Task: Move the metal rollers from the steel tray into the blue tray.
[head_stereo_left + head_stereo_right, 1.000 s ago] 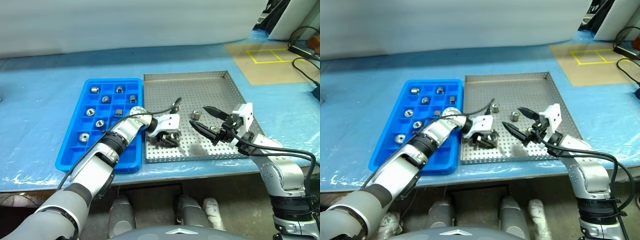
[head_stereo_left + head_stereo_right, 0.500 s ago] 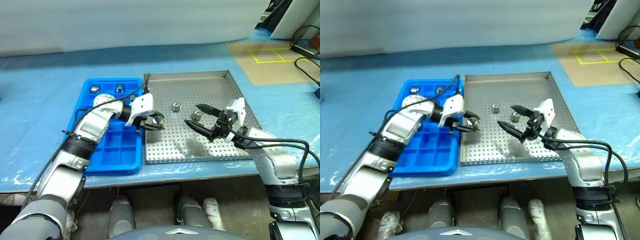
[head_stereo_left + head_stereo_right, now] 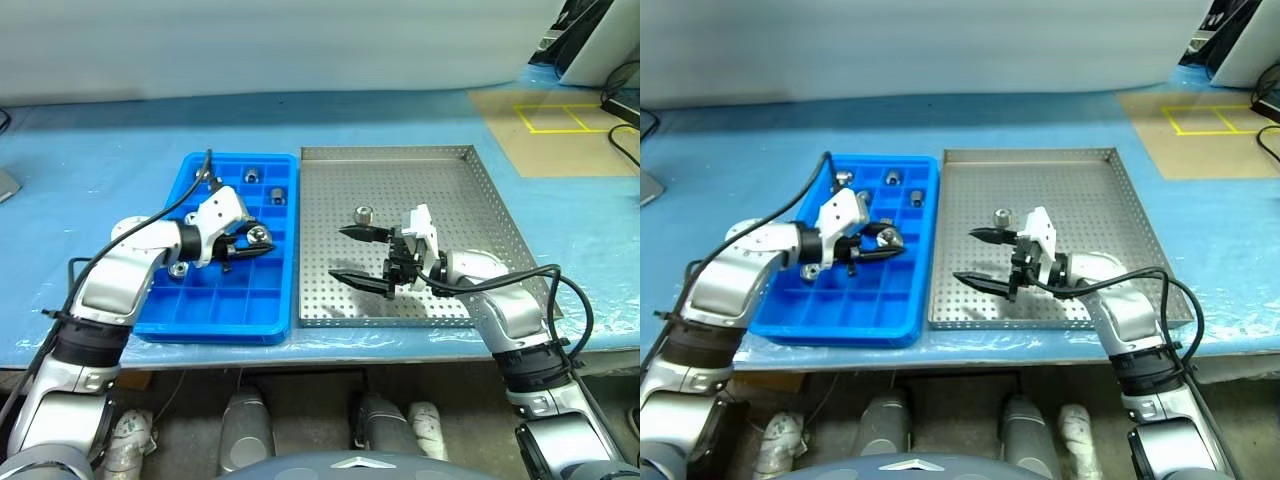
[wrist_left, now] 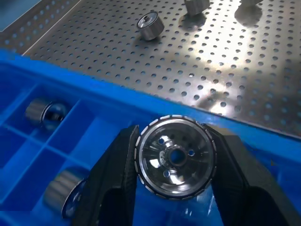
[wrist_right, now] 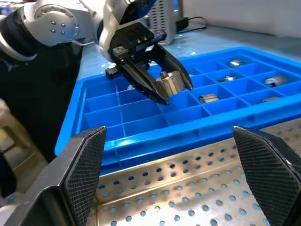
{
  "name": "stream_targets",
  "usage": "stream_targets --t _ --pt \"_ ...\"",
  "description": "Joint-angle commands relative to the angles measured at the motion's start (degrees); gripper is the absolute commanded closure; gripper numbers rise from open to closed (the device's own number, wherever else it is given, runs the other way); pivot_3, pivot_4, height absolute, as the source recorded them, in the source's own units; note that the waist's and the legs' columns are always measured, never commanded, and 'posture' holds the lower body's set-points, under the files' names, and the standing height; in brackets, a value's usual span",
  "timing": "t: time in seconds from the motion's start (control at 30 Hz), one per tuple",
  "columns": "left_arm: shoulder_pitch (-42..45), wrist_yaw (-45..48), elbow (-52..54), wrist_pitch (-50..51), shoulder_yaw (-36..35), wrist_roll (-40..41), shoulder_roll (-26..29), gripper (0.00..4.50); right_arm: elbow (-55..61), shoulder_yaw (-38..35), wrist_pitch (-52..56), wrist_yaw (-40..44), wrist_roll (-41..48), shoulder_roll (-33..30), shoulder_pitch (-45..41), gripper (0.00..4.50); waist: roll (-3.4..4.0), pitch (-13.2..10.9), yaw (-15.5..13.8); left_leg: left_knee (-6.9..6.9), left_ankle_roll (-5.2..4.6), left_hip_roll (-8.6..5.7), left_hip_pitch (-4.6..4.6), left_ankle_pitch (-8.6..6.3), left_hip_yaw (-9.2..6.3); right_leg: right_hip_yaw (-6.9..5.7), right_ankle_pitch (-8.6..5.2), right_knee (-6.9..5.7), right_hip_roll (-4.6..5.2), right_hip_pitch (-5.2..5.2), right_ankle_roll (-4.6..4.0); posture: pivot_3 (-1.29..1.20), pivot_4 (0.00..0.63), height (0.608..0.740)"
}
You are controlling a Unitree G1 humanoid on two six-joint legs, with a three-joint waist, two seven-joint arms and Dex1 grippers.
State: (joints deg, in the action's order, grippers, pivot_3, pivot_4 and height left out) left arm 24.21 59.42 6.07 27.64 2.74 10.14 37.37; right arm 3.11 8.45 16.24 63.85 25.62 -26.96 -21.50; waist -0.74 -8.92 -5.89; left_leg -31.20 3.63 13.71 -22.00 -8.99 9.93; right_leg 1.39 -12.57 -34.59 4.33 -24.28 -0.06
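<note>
Two grippers work over a blue-covered table. The left gripper (image 3: 250,243) pinches one metal roller (image 3: 260,236) between its black fingers, hovering above the blue tray (image 3: 190,322), near that tray's edge beside the steel tray (image 3: 480,200). The right gripper (image 3: 358,257) hangs over the steel tray with its fingers spread wide and nothing between them, near a loose roller (image 3: 364,213) on the perforated floor.

The held roller could likely slip or land on a divider wall and roll out, since the grip sits only on its curved rim and the compartments are small.

From the left wrist, the roller's face with its centre hole shows closely, plus rollers lying in compartments below. From the right wrist, the carried roller appears side-on, clear of the compartment walls.
</note>
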Motion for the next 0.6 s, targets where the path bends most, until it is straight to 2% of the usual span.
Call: stream_targets --t 0.03,0.23,0.37,0.43,0.6 --pt "-2.34 -2.01 4.63 1.35 -3.24 2.29 1.24 2.74 -0.31 1.57 -4.03 3.12 -1.69 -0.11 -0.82 0.00 0.00 0.00 -0.48 0.00 0.00 0.00 -0.02 0.00 -0.01 -0.01 0.00 0.00 0.00 0.00 0.00 0.22 0.150 0.740" --pt "-5.26 -7.64 4.60 1.12 -5.15 2.80 -0.25 2.74 -2.44 2.19 -5.45 5.06 -2.33 0.80 -2.33 0.00 -0.01 0.00 -2.00 -0.01 -0.01 0.01 -0.08 -0.01 -0.09 -0.03 0.00 -0.03 0.01 -0.02 0.00 0.25 0.150 0.740" --pt "-7.66 -8.48 6.93 1.89 -6.06 3.81 0.77 2.74 -2.86 1.90 -5.23 5.07 -2.67 0.86 -2.78 0.00 -0.01 0.00 -2.33 -0.04 -0.01 0.00 -0.02 0.00 -0.09 -0.02 0.00 -0.06 0.00 -0.02 0.00 0.24 0.150 0.740" --pt "-9.39 -8.92 8.04 2.08 -7.87 4.10 2.16 2.74 -2.85 1.74 -4.96 4.79 -2.67 0.87 -2.72 0.00 -0.01 0.00 -2.39 -0.03 0.00 0.03 -0.05 0.00 -0.10 -0.03 0.00 -0.06 -0.01 -0.05 0.00 0.23 0.150 0.740" --pt "-20.23 -4.18 15.15 3.68 -14.96 8.21 9.54 2.74 -1.76 1.13 -4.01 3.88 -2.27 0.54 -1.74 0.00 -0.03 -0.01 -1.92 0.03 0.01 0.03 -0.07 0.00 -0.09 -0.03 -0.01 -0.03 -0.05 -0.11 0.00 0.21 0.150 0.740"
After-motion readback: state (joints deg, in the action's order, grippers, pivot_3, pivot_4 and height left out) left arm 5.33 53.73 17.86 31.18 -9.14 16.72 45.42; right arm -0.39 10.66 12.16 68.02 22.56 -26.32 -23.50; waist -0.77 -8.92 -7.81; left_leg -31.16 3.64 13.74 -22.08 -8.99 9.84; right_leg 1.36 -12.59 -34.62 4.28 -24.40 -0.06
